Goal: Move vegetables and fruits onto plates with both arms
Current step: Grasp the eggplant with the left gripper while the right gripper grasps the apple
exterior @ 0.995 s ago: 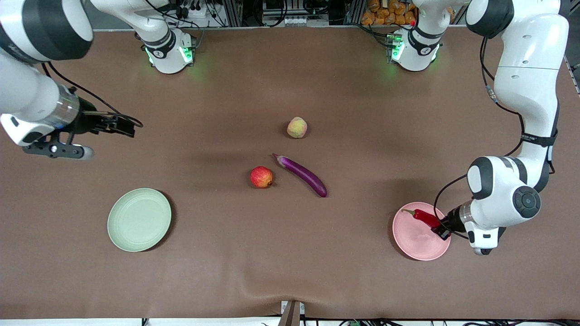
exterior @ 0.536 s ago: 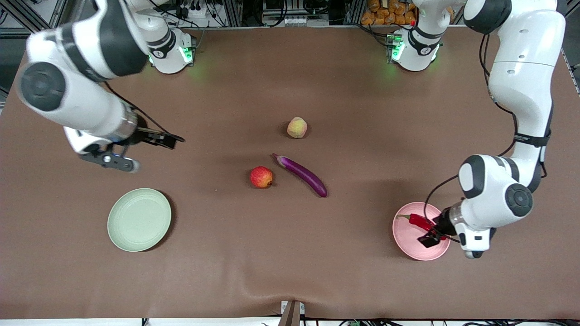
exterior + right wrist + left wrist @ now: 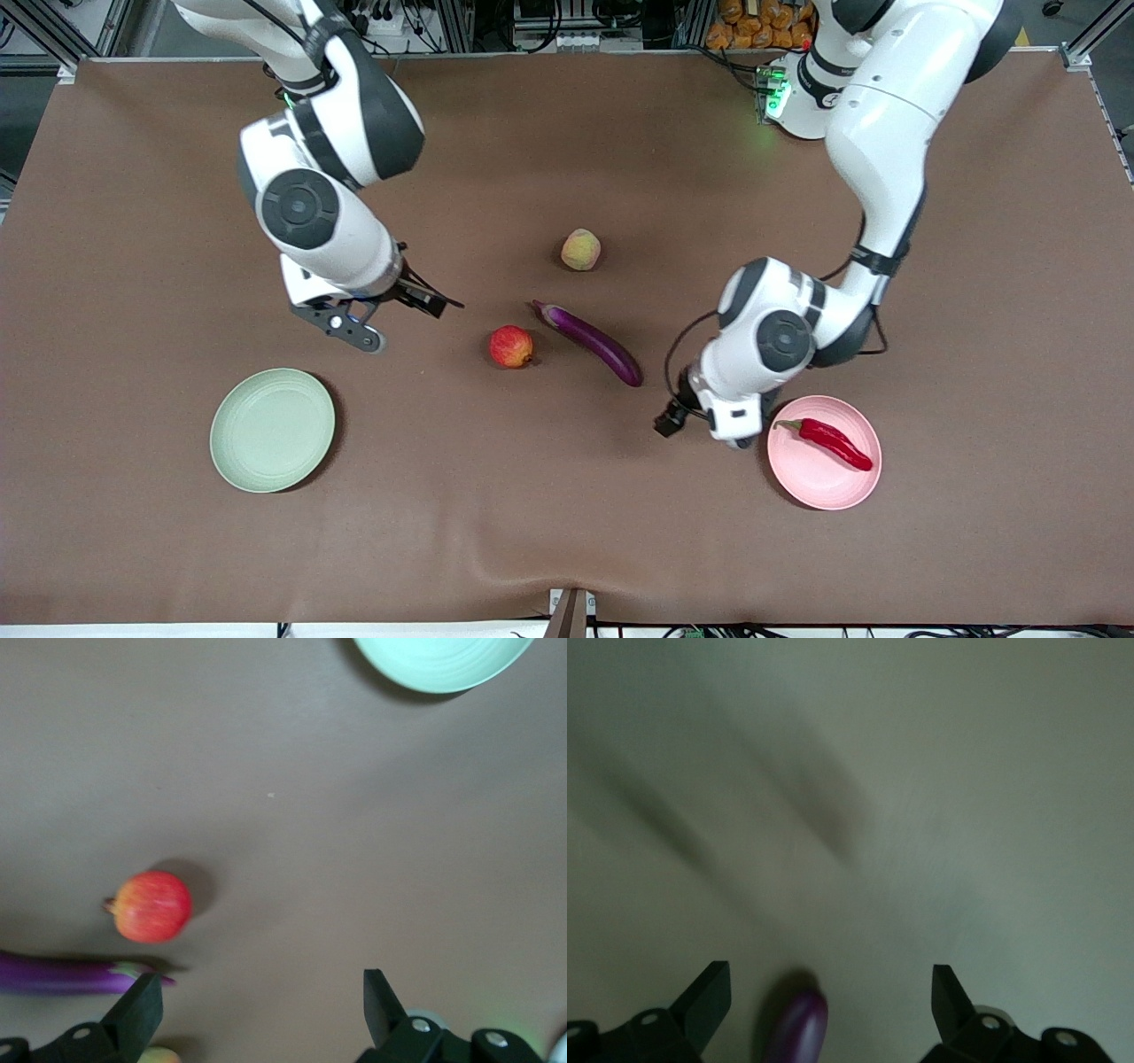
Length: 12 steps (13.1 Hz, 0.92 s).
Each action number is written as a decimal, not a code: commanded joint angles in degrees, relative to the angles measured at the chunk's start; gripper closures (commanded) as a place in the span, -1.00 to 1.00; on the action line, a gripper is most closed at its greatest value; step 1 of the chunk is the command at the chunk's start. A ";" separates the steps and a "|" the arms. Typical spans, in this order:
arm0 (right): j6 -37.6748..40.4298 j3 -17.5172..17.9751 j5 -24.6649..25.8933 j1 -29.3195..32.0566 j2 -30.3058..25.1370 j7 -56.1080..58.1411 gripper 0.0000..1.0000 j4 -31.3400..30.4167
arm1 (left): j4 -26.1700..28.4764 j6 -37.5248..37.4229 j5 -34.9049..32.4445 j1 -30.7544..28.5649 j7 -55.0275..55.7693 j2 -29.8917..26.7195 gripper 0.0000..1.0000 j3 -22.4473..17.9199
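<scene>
On pink plate: chili | front only | L gripper, R gripper jaws apart, empty

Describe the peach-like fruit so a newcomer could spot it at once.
Start at the middle of the brown table, where three items cluster. The peach-like fruit lies farthest from the front camera, past the purple eggplant and red apple. It alone is round and yellowish-green with a pink blush.

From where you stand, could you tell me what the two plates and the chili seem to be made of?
Green plate: probably matte plastic or a fibre composite, with a dull even surface and faint concentric rings. Pink plate: seemingly the same material, matte with no glare. Chili: glossy red skin with bright highlights and a green stem; real or plastic replica, I cannot tell.
</scene>
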State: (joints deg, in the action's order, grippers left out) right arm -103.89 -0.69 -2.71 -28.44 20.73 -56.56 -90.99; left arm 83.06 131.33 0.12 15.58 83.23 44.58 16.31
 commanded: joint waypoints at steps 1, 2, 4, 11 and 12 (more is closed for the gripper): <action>-7.17 -0.46 -0.54 -2.23 5.53 -6.09 -1.00 0.64 | 1.67 2.34 0.32 5.40 10.25 -0.37 -1.00 -0.93; -9.90 -0.28 -1.50 -2.23 7.11 -6.97 -1.00 0.64 | 2.19 3.57 0.06 7.69 12.90 -0.02 -1.00 -1.19; -15.09 -0.37 -9.38 -1.36 9.75 -6.20 -1.00 0.46 | 3.33 4.81 -0.99 10.52 15.90 0.07 -1.00 -1.46; -36.44 -0.28 -26.54 -1.61 10.38 9.26 -1.00 -11.91 | 4.92 8.16 -1.70 11.76 15.22 3.84 -0.72 -1.46; -39.43 -0.28 -27.26 -2.23 10.73 9.71 -1.00 -13.50 | 4.92 8.16 -1.88 11.49 15.04 4.11 -0.56 -1.46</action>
State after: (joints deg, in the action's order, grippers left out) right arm -138.39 -1.32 -26.86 -30.27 32.27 -49.61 -100.33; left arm 87.85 138.40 -0.46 27.32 98.44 48.06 14.75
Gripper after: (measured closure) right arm 0.000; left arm 0.128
